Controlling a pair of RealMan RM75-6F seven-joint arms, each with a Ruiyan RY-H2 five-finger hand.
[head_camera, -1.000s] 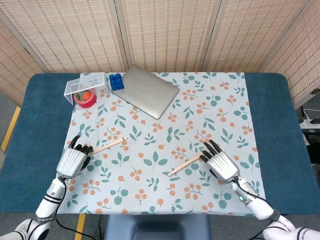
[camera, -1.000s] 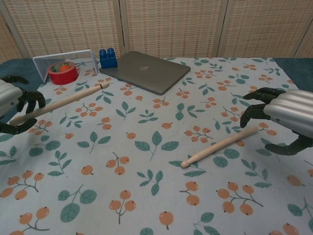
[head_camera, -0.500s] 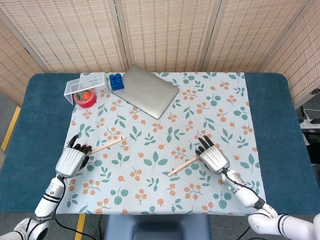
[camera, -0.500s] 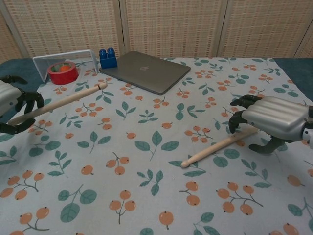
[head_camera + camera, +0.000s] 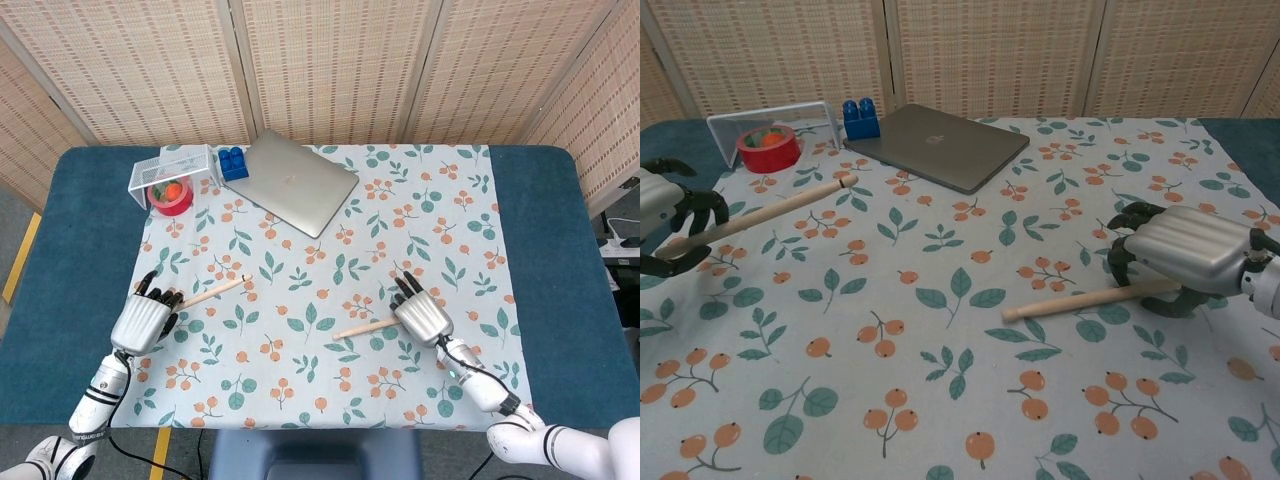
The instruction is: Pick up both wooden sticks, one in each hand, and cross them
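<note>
One pale wooden stick lies on the floral cloth, and another is held above it. The left stick points up and to the right, and my left hand curls its fingers around the near end. The right stick lies almost level across the cloth with its free tip toward the middle. My right hand covers its right end, fingers curled over the top and thumb below. That end is hidden under the hand.
A closed grey laptop lies at the back centre, with a blue block beside it. A clear wire basket and a red tape roll stand at the back left. The blue table shows around the cloth.
My right hand moved left and down onto the right stick's end and closed on it; that stick swung to lie more level. The left hand and stick barely shifted.
</note>
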